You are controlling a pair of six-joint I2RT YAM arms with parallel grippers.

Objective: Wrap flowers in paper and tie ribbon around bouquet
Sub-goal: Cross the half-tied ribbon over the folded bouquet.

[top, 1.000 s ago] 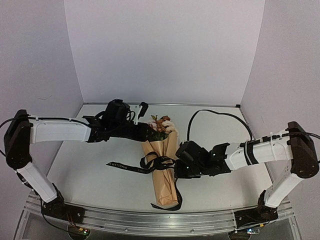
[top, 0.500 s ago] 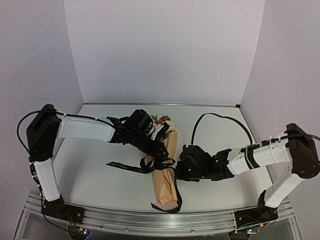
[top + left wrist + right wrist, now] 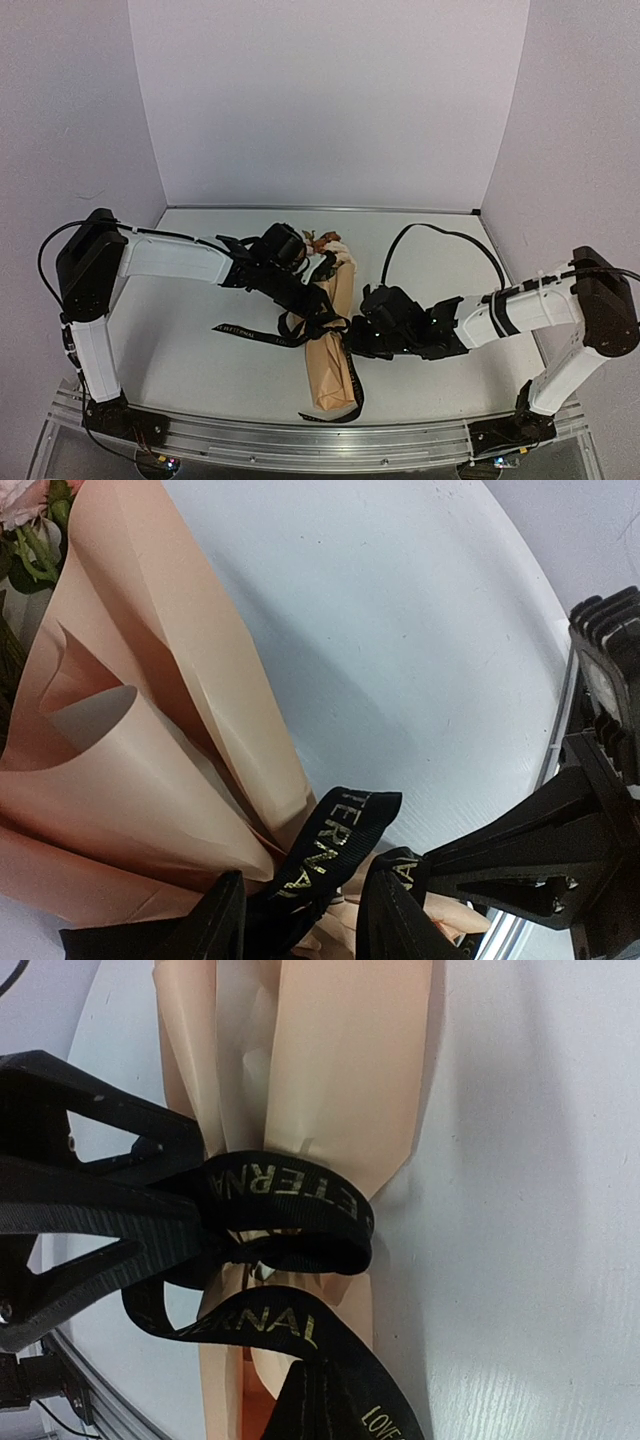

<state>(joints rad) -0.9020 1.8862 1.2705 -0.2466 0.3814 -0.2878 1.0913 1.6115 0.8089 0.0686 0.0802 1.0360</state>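
Observation:
The bouquet lies lengthwise on the table, with the flowers (image 3: 325, 243) at its far end and the tan paper (image 3: 332, 365) tapering toward me. The black ribbon (image 3: 238, 330) circles the cone's middle, and one tail trails left. My left gripper (image 3: 318, 305) hovers over that knot. In the left wrist view its fingers (image 3: 215, 925) stand apart, with a lettered ribbon (image 3: 335, 845) loop loose between them, beside the paper (image 3: 130, 730). My right gripper (image 3: 358, 335) sits just right of the knot. In its wrist view this gripper (image 3: 335, 1390) is shut on the ribbon (image 3: 285, 1190), which bands the paper (image 3: 340, 1060).
A black cable (image 3: 440, 235) arcs over the table behind the right arm. A metal rail (image 3: 320, 440) runs along the near edge. White walls close in the back and both sides.
The left arm swung from behind the flowers forward and down onto the bouquet's middle, and its jaws spread wider. The right gripper stayed shut on the ribbon, shifting slightly.

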